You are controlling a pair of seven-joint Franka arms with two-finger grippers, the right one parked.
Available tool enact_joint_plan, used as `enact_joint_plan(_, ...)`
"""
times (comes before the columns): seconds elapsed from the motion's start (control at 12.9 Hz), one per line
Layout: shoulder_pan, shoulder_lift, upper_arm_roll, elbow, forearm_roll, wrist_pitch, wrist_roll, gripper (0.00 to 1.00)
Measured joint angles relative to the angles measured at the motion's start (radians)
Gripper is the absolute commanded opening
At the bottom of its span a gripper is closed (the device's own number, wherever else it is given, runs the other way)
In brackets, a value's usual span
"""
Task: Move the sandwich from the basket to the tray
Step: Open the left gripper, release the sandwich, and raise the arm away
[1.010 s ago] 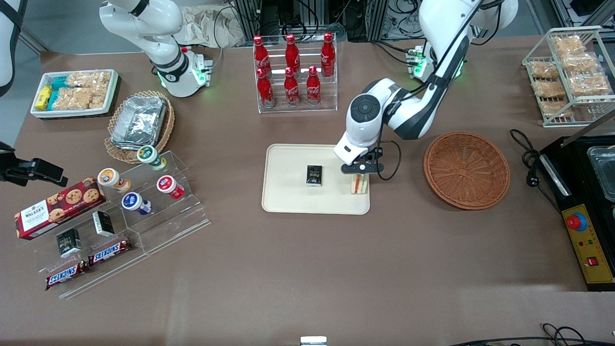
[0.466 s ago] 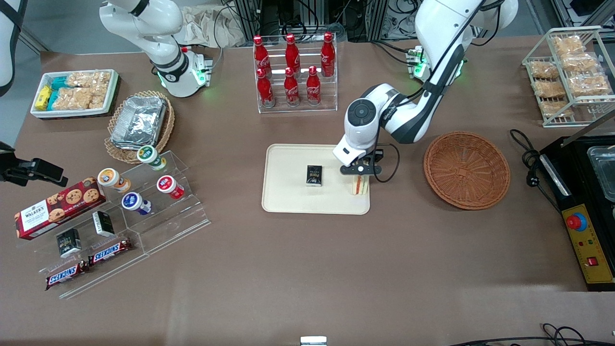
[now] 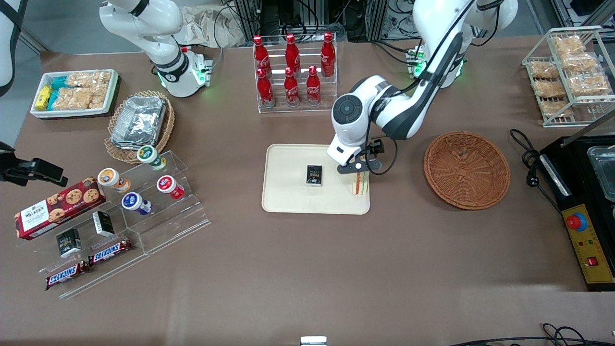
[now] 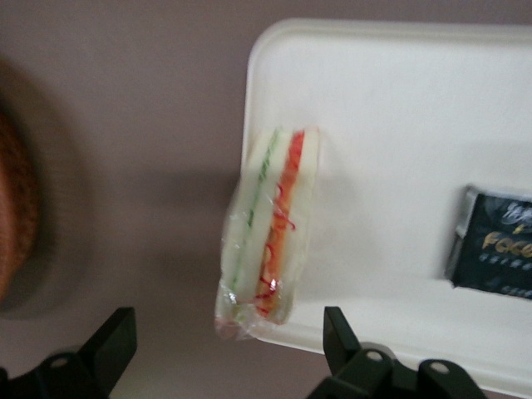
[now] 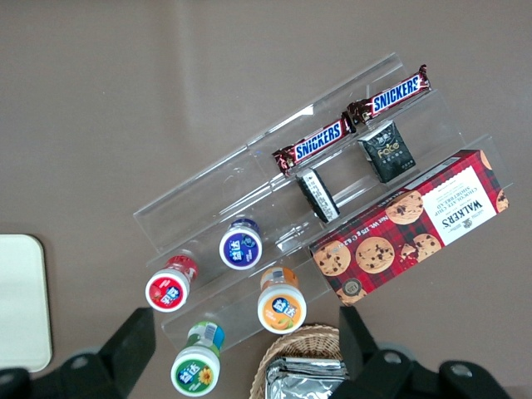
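Note:
The sandwich [image 3: 359, 184] [image 4: 268, 224] stands on its edge on the cream tray [image 3: 288, 197] [image 4: 391, 125], at the tray's end nearest the basket, orange and green filling showing. My left gripper [image 3: 356, 169] [image 4: 224, 353] hovers just above it, open, fingers [image 4: 112, 341] apart on either side and not touching it. The reddish-brown wicker basket [image 3: 466, 169] lies toward the working arm's end of the table with nothing in it.
A small black packet [image 3: 314, 175] [image 4: 495, 245] lies in the tray's middle. A rack of red cola bottles [image 3: 293, 72] stands farther from the front camera. An acrylic stand with cups and snack bars [image 3: 120, 206] lies toward the parked arm's end.
The gripper has risen off the sandwich. The sandwich stays standing on the tray.

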Motion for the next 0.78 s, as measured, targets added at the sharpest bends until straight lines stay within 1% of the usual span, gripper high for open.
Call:
enact_joint_plan(0.16,0.036,-0.070,0.005,0.098,-0.012,-0.125,0.073,1.00)
enact_joint_plan(0.39,0.143,-0.161,0.010,0.197,-0.087,-0.298,0.253,1.00)
enact_joint_plan(0.54,0.242,-0.210,0.015,0.220,-0.110,-0.335,0.334,1.00)
enact_joint_plan(0.78,0.408,-0.277,0.021,0.223,-0.118,-0.386,0.491,1.00)
